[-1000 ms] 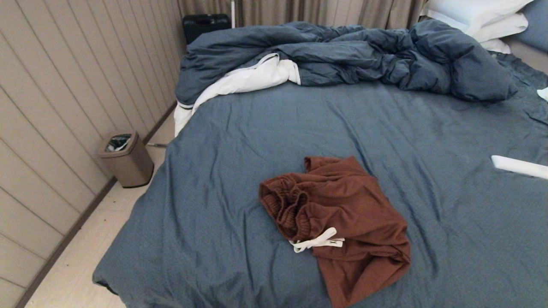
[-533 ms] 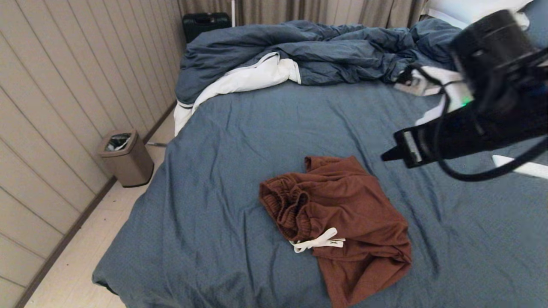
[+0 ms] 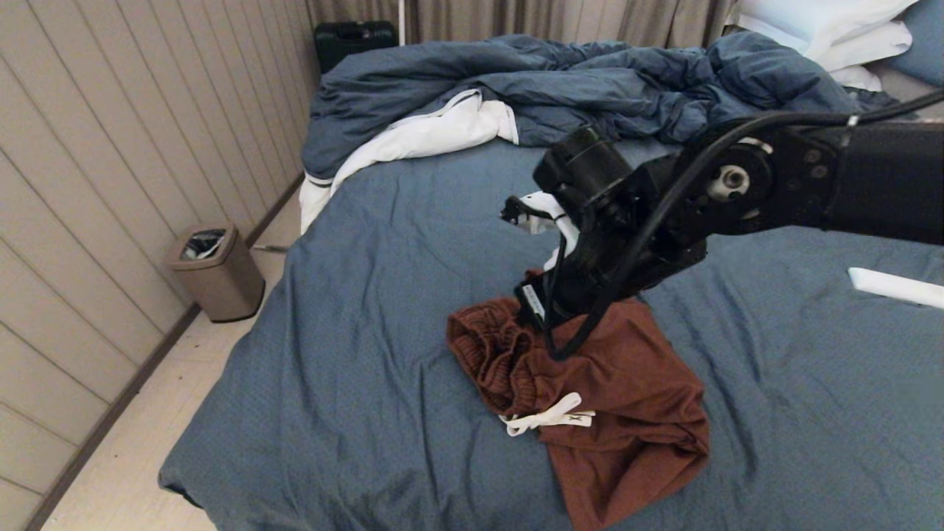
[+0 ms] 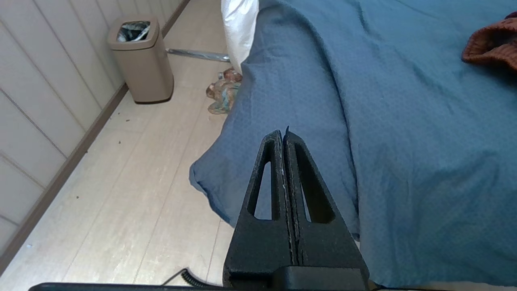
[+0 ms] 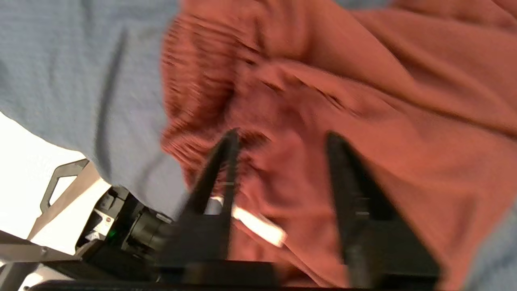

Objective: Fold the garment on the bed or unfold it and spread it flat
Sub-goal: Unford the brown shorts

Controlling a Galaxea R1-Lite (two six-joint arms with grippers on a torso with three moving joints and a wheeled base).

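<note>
The garment (image 3: 627, 383), rust-brown shorts, lies crumpled on the slate-blue sheet of the bed (image 3: 369, 332), near its front. Its gathered waistband faces left and the white drawstring (image 3: 549, 417) lies across the front. My right gripper (image 3: 542, 310) hangs just over the far part of the waistband. In the right wrist view it (image 5: 282, 134) stands open, with garment cloth (image 5: 363, 81) and the drawstring (image 5: 258, 226) below the fingers. My left gripper (image 4: 282, 131) is shut and empty over the bed's near left corner; a bit of the garment (image 4: 490, 42) shows far off.
A rumpled dark blue duvet (image 3: 590, 88) with white lining lies across the far side, with white pillows (image 3: 833, 29) at the far right. A flat white object (image 3: 892, 286) lies on the sheet at right. A tan bin (image 3: 217, 273) stands by the left wall.
My right arm has swung in from the right and come down over the waistband. The shorts lie as before.
</note>
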